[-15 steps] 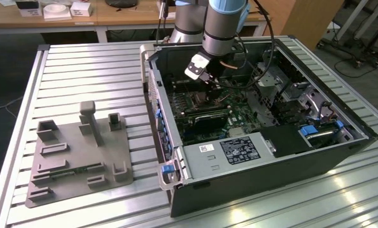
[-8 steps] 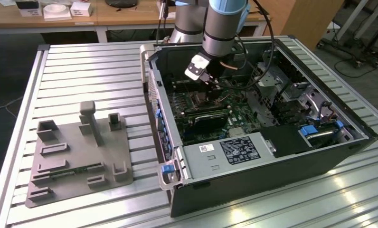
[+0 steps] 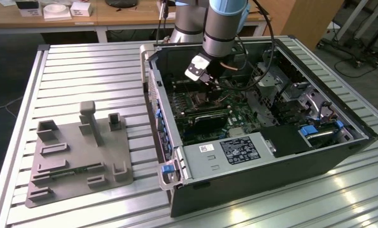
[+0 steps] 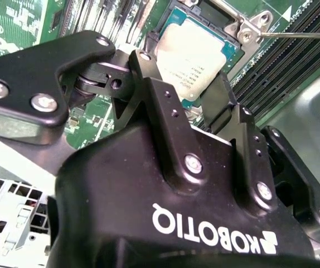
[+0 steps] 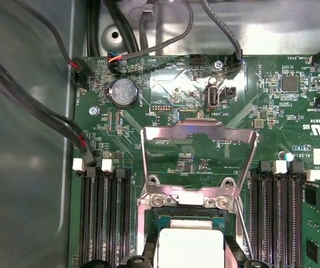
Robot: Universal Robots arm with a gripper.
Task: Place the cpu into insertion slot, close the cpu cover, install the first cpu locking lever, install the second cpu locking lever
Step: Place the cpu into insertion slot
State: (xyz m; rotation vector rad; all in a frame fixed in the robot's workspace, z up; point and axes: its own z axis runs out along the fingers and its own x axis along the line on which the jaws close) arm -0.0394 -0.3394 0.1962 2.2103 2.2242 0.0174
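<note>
Inside the open computer case (image 3: 341,156), my gripper (image 3: 208,90) reaches down to the green board. In the second wrist view its two black fingers (image 4: 149,78) close on opposite edges of the cpu (image 4: 196,50), a silvery square chip. The cpu sits at the insertion slot (image 5: 163,220), whose dark rim shows around it. In the first wrist view the cpu (image 5: 190,245) lies between the fingertips of the gripper (image 5: 190,261). The cpu cover (image 5: 165,129) stands swung open behind the slot. A thin locking lever (image 4: 299,34) runs beside the slot, unlatched.
Long memory slots (image 5: 101,218) flank the socket on both sides. Black cables (image 5: 32,106) run along the case wall. A grey labelled metal panel lies at the case front. A grey fixture plate (image 3: 81,156) lies on the slatted table at the exterior view's left.
</note>
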